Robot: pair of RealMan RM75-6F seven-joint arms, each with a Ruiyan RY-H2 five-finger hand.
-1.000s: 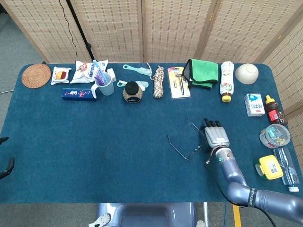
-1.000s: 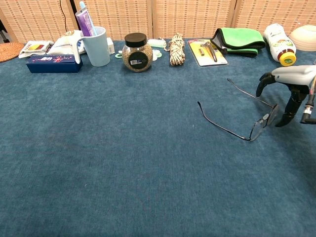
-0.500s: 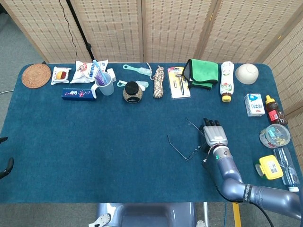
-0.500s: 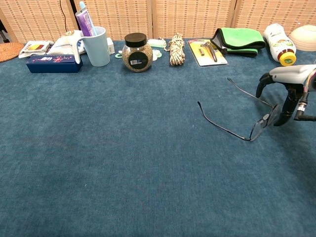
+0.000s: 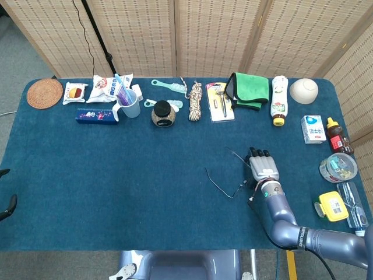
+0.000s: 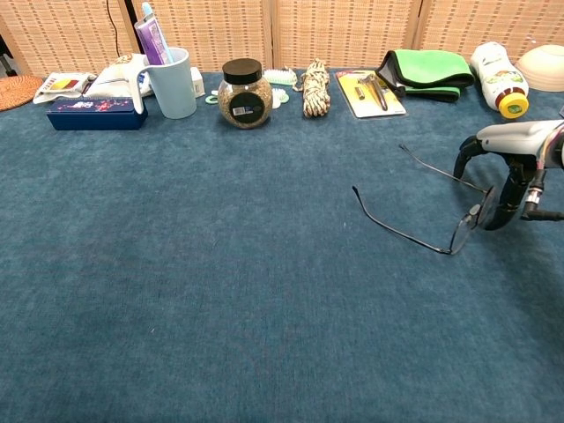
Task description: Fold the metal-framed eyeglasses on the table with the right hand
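the right robot hand [image 6: 509, 167] pinches the front of the thin metal-framed eyeglasses [image 6: 421, 204], temples unfolded, on the blue counter [image 6: 220, 282].

Along the blue table's [image 5: 87, 175] far edge: round woven coaster [image 5: 44, 93], lidded glass jar [image 5: 163, 113], folded green cloth [image 5: 249, 88], cream bowl [image 5: 304, 90].

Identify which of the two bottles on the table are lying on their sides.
The white bottle with the yellow cap, between the green cloth and the bowl, lies on its side. The small brown bottle with the yellow cap near the table's right edge lies on its side too.
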